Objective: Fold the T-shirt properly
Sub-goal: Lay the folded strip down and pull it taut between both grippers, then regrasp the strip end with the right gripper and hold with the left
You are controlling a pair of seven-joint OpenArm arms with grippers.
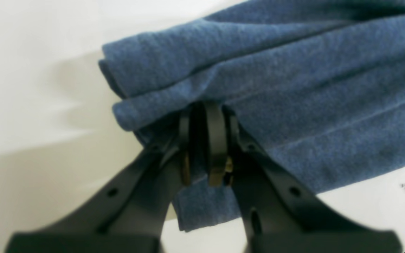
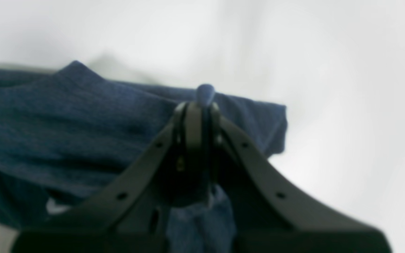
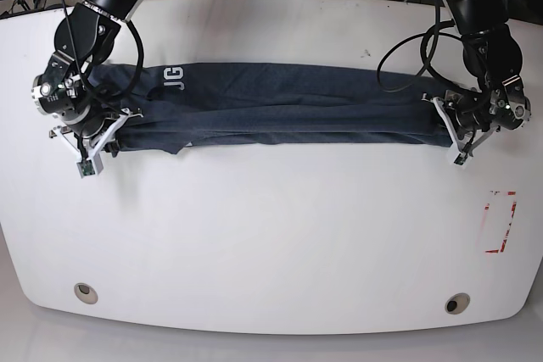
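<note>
Nearest the base camera the white table (image 3: 271, 243) lies bare save a red-marked patch (image 3: 496, 222) toward its edge on the left arm's side; beyond that the shirt (image 3: 288, 112) stretches as a long narrow band across the table between the two arms, white letters showing near the right arm's end. The left claw (image 1: 206, 116) is closed on a bunched edge of several layers, cloth pinched between its pads with a flap hanging below. The right claw (image 2: 200, 103) is clamped shut too, on a small nub of fabric that pokes out above the tips. That thin bite looks the weaker of the two: if the arms pull apart or lift briskly, the nub may slip free and that end would drop and crumple. The left grip holds stacked folds, and it cannot be told whether every layer is caught, so a lower layer could peel off and sag, leaving a crooked edge. Uneven lifting between the arms would likely twist the band, and dragging it low across the table may rumple the underside or undo the lengthwise fold
</note>
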